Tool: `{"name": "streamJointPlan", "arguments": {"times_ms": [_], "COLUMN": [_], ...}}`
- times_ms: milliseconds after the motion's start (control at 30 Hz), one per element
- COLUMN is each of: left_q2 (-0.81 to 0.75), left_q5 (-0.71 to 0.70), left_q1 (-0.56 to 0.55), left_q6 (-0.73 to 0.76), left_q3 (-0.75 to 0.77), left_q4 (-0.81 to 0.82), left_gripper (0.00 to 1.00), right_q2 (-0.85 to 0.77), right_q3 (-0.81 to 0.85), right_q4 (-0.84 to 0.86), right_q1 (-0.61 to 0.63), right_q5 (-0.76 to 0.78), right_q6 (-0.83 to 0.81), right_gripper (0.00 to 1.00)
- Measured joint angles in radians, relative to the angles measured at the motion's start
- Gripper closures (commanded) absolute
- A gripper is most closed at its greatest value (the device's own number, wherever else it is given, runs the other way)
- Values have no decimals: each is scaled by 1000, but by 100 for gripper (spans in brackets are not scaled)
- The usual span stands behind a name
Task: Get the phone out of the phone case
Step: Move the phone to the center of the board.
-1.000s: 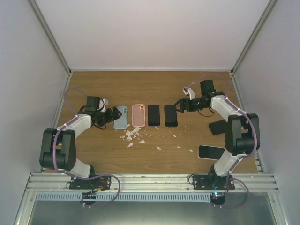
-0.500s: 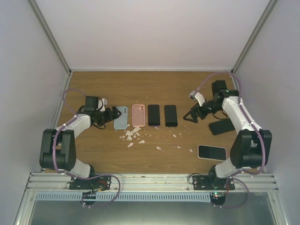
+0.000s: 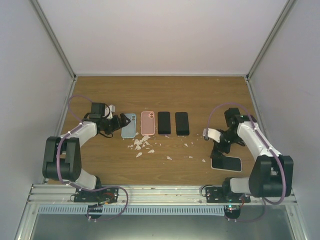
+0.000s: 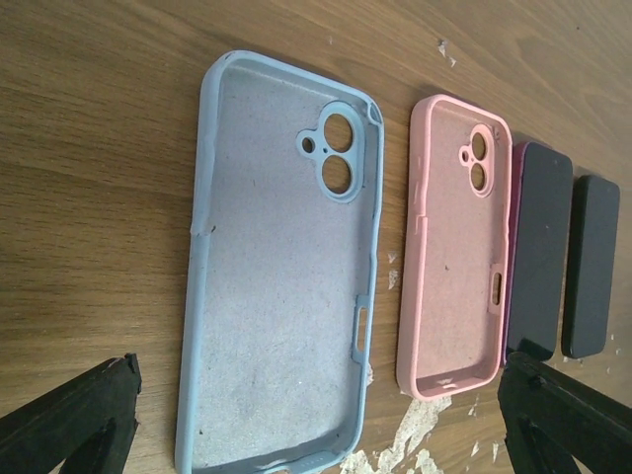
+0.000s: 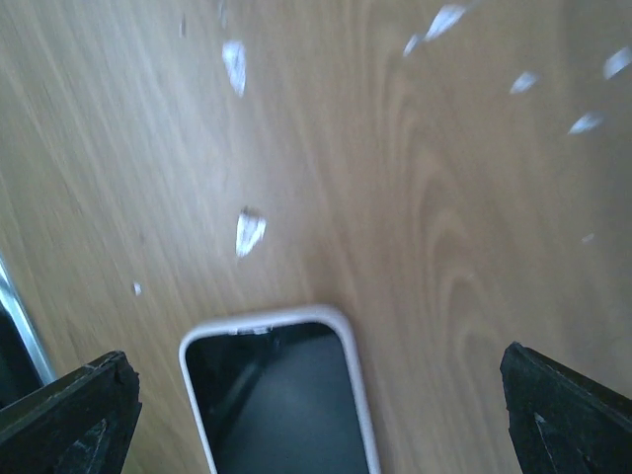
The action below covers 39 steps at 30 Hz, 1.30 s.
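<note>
Under my right gripper [image 3: 219, 148], jaws spread wide, lies the phone [image 5: 276, 405]: rigid, slick; I'd peel its soft case [image 5: 262, 321] at a corner.

Bright, diffuse light leaves only faint, soft shadows. The left wrist view is sharp; the right wrist view is blurred, softening the phone [image 5: 281, 395] and white flakes [image 5: 245, 233].
</note>
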Motion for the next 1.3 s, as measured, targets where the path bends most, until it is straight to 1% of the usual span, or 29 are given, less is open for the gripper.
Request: {"name": "streamJointPlan", "arguments": {"times_ms": [167, 333, 633, 1100, 1167, 1300], "left_q2": [0, 4, 17, 17, 17, 18], "left_q5": [20, 36, 51, 65, 66, 66], "left_q1": [2, 3, 3, 3, 3, 3], "left_q6": [0, -1, -2, -2, -2, -2], "left_q3": [0, 0, 0, 0, 0, 0], "left_q4": [5, 11, 13, 26, 26, 27], "left_gripper": [1, 1, 1, 1, 1, 1], "right_q2": [-77, -108, -110, -140, -157, -166], "right_q3": [-169, -227, -309, -388, -397, -401], "right_q4": [74, 121, 206, 280, 285, 284], "right_q1": [0, 0, 0, 12, 17, 34], "right_q5": [145, 221, 305, 350, 352, 357], "right_q6": [-108, -163, -200, -211, -213, -208], "right_gripper": [0, 0, 0, 0, 2, 11]}}
